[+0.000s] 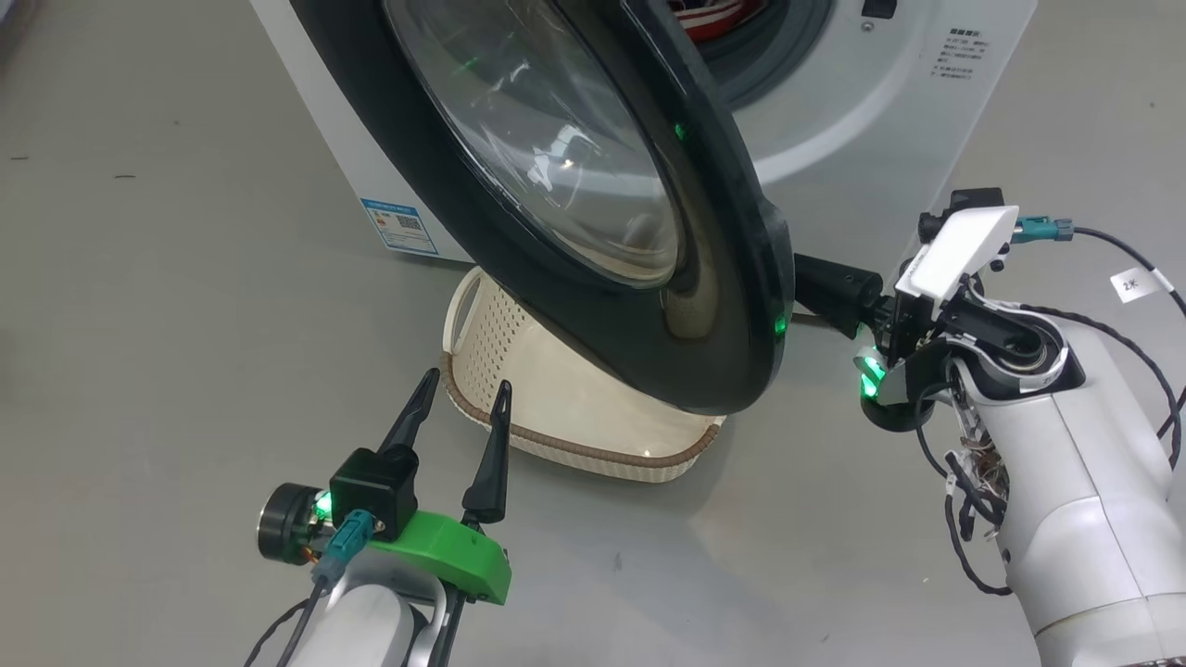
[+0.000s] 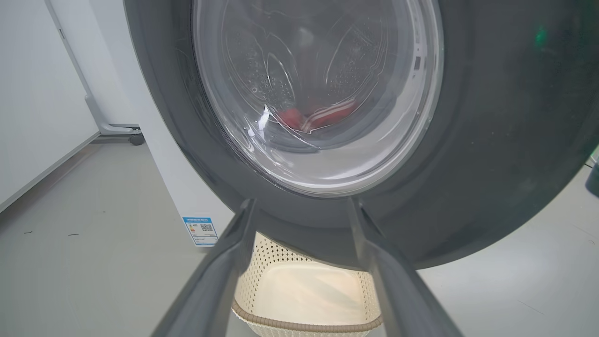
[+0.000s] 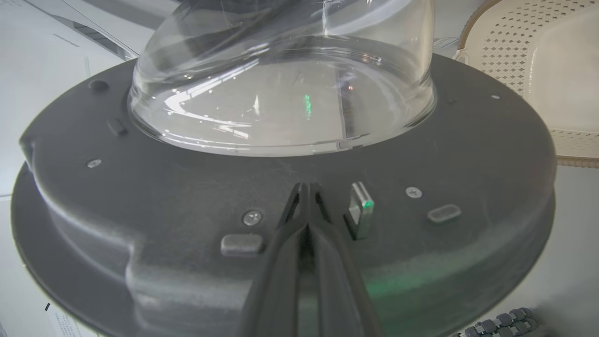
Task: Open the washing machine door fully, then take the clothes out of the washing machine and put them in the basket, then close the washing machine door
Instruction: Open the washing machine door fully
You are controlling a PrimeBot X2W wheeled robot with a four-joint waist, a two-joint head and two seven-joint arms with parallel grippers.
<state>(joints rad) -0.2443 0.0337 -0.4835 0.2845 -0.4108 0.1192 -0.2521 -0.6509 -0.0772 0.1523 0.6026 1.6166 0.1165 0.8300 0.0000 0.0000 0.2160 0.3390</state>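
Grey, smooth floor (image 1: 139, 371) runs under everything you see, scuffed with a few small dark specks. From the left wrist view a white panel (image 2: 42, 93) on a dark castor (image 2: 136, 139) stands at 9 o'clock. The washing machine (image 1: 834, 120) rises at 12 o'clock in the head view. A blue label (image 1: 400, 225) with a square code is stuck on its lower corner, at 10 o'clock from the basket (image 1: 482, 324). Its print is too small to read, and so are the grey lines of text (image 1: 964, 56) on the front. A white tag (image 1: 1135, 283) on the right arm's cable carries a "2" and one more character.

The washing machine door (image 1: 593, 320) is partly open, and the basket sits on the floor below its rim, with no garment visible in it. The clothes (image 1: 709, 18) lie inside the drum at 12 o'clock, red with white stripes.

Your left claw (image 1: 469, 380) is spread wide and empty, pointing at the basket's near edge, at 7 o'clock from the door. Your right claw (image 3: 304, 187) is pinched fully together with nothing in it. Its tips are at the door's inner face, just beside the metal latch (image 3: 360, 210) at 3 o'clock from them. You cannot tell if they touch.
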